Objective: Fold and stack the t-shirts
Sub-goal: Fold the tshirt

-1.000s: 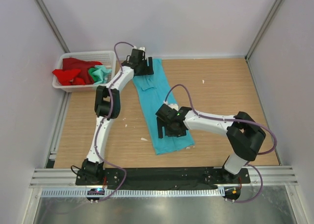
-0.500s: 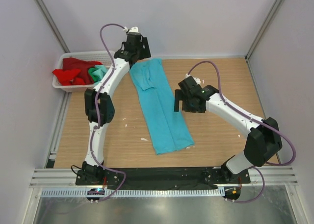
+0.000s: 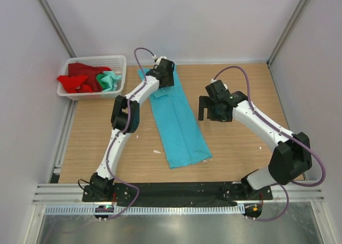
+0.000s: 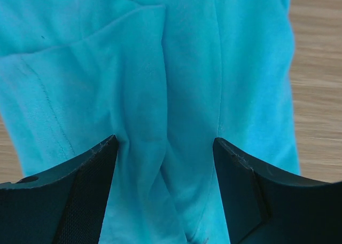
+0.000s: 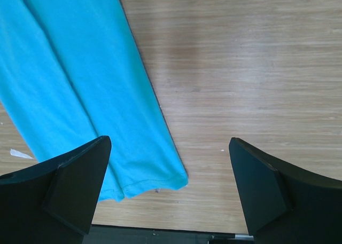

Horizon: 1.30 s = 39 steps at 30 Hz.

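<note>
Turquoise cloth is what the work turns on: the turquoise t-shirt (image 3: 179, 126) lies flat on the desk (image 3: 240, 84) as a long narrow strip. Its sides are already folded in, and it runs at a slant from the far middle toward the near edge. The red t-shirt (image 3: 75, 81) and the mint green t-shirt (image 3: 109, 81) are heaped in the white basket (image 3: 120, 60) at the far left corner, well apart from the strip.

The step in hand is judged to be the straightening of the strip, in which its far end is shifted to the right while it stays flat. For this to be done well, every layer at the far end should be pinched together near the edge, not the top flap alone, since overlapping folds are seen there in the left wrist view. The end should be kept flat, then eased to the right so that the side edges run straight. The near hem would best be pinned or left undisturbed.

The left gripper (image 4: 164, 142) is held over the far end of the strip with its fingers spread wide, and nothing is clasped. Whether the tips touch the cloth cannot be told. The right gripper (image 5: 168, 141) is also spread wide and holds nothing. It hangs over bare wood just right of the strip.
</note>
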Available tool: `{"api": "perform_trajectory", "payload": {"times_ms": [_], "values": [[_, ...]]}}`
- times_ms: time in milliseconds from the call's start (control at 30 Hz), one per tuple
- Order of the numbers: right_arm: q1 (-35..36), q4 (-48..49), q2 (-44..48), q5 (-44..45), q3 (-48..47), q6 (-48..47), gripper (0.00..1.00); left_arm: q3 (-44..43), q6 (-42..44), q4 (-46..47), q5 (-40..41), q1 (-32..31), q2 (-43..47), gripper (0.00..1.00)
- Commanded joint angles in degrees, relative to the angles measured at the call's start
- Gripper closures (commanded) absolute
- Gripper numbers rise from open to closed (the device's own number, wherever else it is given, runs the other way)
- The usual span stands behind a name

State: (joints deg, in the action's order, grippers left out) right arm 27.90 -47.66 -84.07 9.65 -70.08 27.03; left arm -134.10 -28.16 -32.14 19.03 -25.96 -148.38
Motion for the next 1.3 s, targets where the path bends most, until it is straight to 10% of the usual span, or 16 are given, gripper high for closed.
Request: {"api": "perform_trajectory", "payload": {"times_ms": [0,667,1033,1267], "values": [[-0.83,1.69,1.63,-2.35,1.88,-0.75,0.0,-5.11,-0.49,0.15,2.95,-0.06,-1.21,0.27],[-2.85,4.94,-1.01,-11.12,4.6,-2.68,0.0,-9.86,-1.64,5.87,-9.63,-5.6,-2.19,0.24],[-6.28,8.99,5.06,-20.9,17.6,-4.52,0.0,-0.74,0.65,-4.4,-10.5,-3.05,24.25,0.16],[-1.28,10.93,2.8,-17.14,14.9,-1.98,0.0,30.52,-1.26,-14.97,-13.57,-3.31,51.02,0.23]]}}
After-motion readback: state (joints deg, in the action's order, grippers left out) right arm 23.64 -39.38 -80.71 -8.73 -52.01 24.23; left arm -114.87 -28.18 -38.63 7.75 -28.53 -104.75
